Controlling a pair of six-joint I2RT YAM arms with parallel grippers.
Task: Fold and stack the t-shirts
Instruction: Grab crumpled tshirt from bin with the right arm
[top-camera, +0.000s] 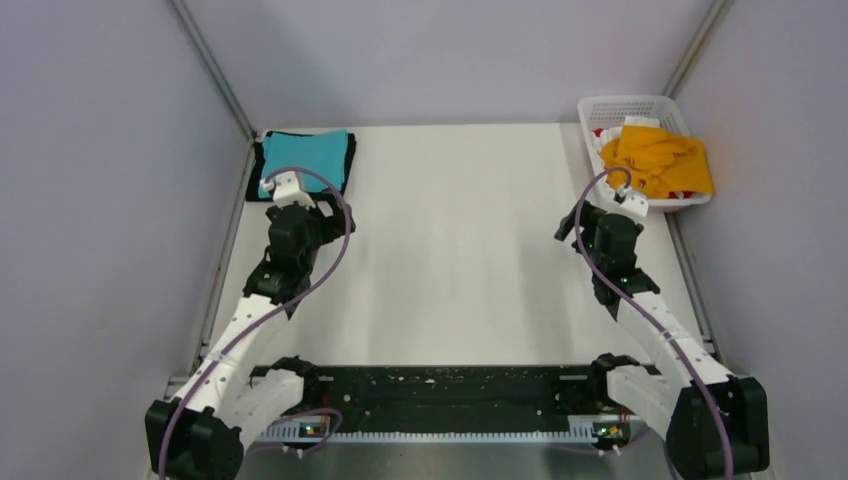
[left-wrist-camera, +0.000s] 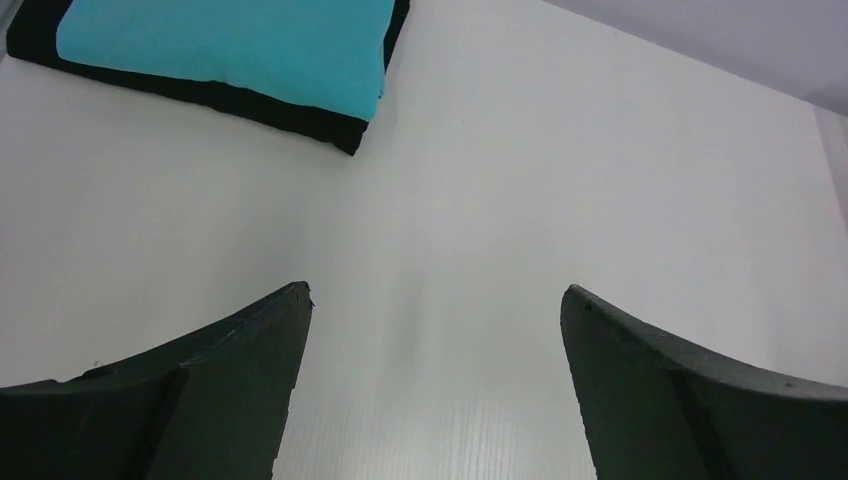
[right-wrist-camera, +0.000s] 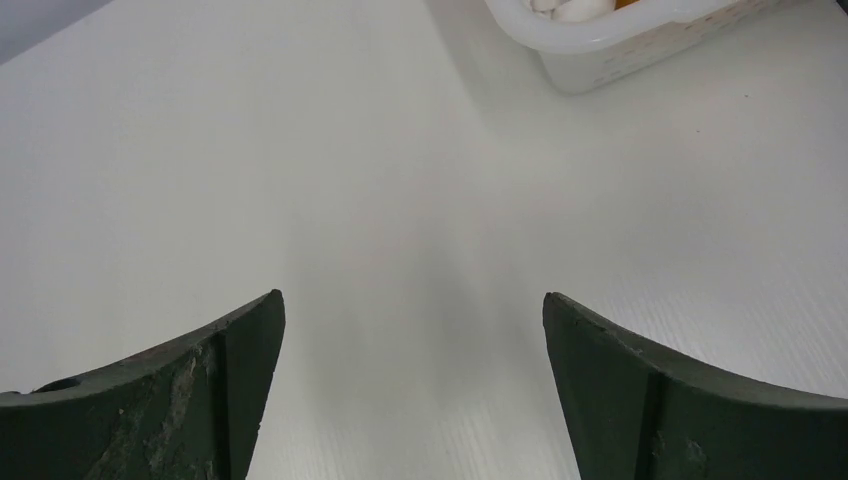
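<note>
**2 folded shirts far left, several crumpled in the basket far right**

A folded teal t-shirt (top-camera: 305, 158) lies on a folded black t-shirt (left-wrist-camera: 300, 112) at the far-left corner of the white table (top-camera: 460, 230). An orange-yellow t-shirt (top-camera: 660, 160) sits crumpled in the white lattice basket (top-camera: 630, 103) at the far-right corner, spilling over its right rim. The left gripper (left-wrist-camera: 435, 330) hangs just near of the stack, fingers spread wide and holding nothing. The right gripper (right-wrist-camera: 410, 340) hangs beside the basket's near-left corner, fingers likewise spread over bare table.
</note>
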